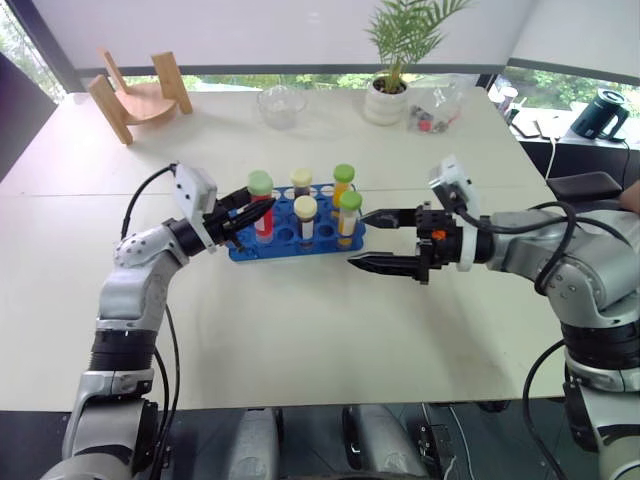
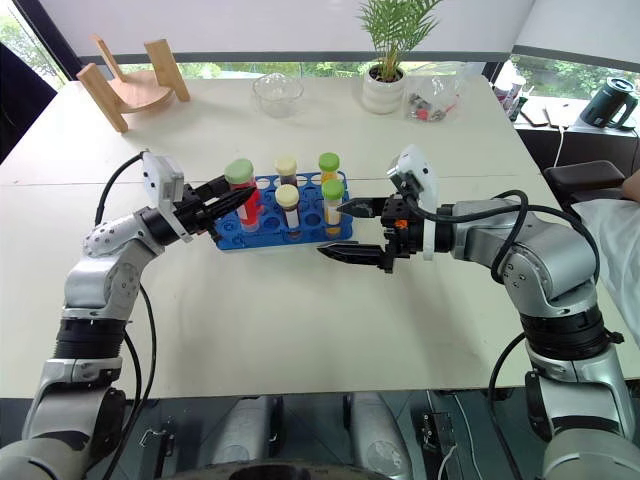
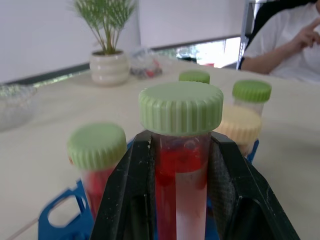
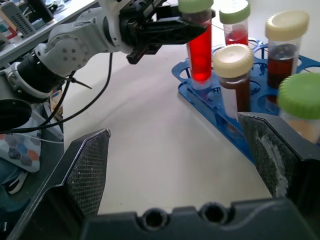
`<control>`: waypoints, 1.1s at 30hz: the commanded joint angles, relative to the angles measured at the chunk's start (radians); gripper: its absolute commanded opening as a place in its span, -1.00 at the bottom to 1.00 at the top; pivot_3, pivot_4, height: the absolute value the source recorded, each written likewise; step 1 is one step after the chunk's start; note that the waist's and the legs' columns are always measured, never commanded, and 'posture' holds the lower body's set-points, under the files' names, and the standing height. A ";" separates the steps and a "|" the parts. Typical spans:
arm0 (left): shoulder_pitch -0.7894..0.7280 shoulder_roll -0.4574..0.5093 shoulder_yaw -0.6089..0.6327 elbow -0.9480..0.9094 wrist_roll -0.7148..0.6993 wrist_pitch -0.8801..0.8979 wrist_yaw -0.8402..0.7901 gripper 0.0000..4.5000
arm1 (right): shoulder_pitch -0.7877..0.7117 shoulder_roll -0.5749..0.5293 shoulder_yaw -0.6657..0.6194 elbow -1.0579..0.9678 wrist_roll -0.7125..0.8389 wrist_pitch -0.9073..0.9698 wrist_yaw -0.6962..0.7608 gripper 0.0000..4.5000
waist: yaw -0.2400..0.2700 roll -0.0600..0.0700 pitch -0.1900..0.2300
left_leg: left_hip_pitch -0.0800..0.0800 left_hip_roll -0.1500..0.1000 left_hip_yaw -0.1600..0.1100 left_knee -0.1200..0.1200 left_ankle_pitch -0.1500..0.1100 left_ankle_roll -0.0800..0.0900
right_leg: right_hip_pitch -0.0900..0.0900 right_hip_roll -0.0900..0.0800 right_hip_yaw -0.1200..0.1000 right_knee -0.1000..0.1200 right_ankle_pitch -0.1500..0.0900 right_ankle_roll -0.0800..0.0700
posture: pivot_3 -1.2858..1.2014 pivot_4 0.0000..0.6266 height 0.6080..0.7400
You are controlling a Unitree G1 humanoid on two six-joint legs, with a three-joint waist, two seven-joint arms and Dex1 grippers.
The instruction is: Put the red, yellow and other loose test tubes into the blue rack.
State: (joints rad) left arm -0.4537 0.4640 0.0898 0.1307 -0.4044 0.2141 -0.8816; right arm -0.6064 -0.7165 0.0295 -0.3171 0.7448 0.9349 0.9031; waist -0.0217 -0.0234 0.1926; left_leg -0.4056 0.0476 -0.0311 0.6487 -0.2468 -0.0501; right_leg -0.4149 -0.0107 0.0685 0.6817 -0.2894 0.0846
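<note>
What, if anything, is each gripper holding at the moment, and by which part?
The left gripper clamps a red test tube just below its green cap; the right gripper is open, holding nothing.

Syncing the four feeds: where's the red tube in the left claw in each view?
Left eye view: red tube at the blue rack's left end, in the left claw.
Right eye view: same spot, left end of the rack.
Left wrist view: centre, between the fingers.
Right wrist view: top middle, at the rack's far corner.
Shared landmark: the blue rack.
</note>
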 commanded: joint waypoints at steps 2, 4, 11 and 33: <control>-0.001 0.002 -0.006 -0.003 0.011 -0.005 0.004 -0.62 | -0.015 0.009 -0.006 -0.006 -0.007 -0.026 0.007 1.00 | 0.003 0.000 0.000 | -0.001 0.000 0.000 0.000 0.000 0.000 | 0.000 0.000 0.000 0.000 0.000 0.000 | 0.03 -0.52 1.00; -0.005 -0.002 -0.005 0.004 0.018 -0.014 0.011 -0.62 | -0.014 0.011 -0.006 -0.004 -0.011 -0.029 0.010 1.00 | 0.002 0.000 0.000 | -0.001 0.000 0.000 0.000 0.000 0.000 | 0.000 0.000 0.000 0.000 0.000 0.000 | 0.03 -0.52 1.00; -0.020 0.062 0.027 -0.028 0.000 0.037 -0.007 0.16 | 0.001 0.003 -0.008 -0.013 -0.011 -0.023 0.020 1.00 | 0.003 0.000 0.000 | -0.001 0.000 0.000 0.000 0.000 0.000 | 0.000 0.000 0.000 0.000 0.000 0.000 | 0.03 -0.52 1.00; 0.636 0.376 0.309 -0.517 -0.235 0.503 -0.059 0.58 | 0.275 -0.066 -0.009 0.074 -0.058 -0.085 0.113 1.00 | 0.003 0.000 0.002 | -0.001 0.001 0.005 0.000 -0.002 0.002 | -0.003 -0.001 0.004 -0.002 -0.003 -0.006 | 0.03 -0.52 1.00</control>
